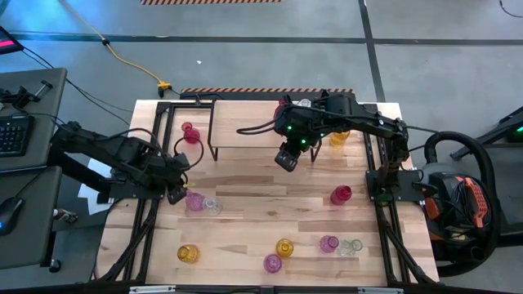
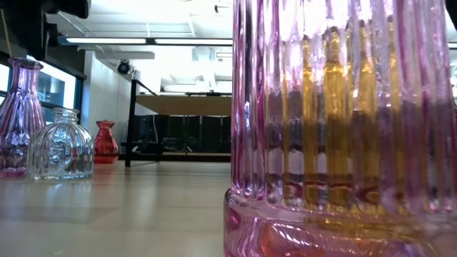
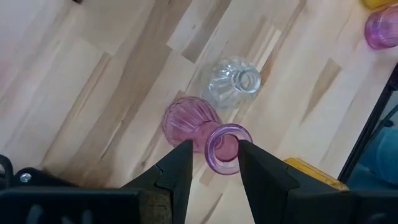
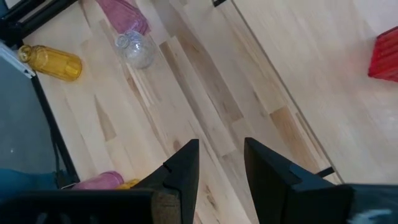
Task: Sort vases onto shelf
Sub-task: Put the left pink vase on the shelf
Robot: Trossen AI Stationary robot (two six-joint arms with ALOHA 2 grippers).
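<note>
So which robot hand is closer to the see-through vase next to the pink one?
The left. The left gripper sits at the pink vase right beside the clear vase. The right gripper hangs farther off, near the shelf.

Low view: pink vase (image 2: pixel 343 128) up against the lens, cut off at top, right and bottom, hiding most of the worktop (image 2: pixel 114 207) behind. Right wrist view: red vase (image 4: pixel 384 55) cropped at the edge, shape unclear. High view: left hand (image 1: pixel 175 194) too small to judge its fingers.
</note>
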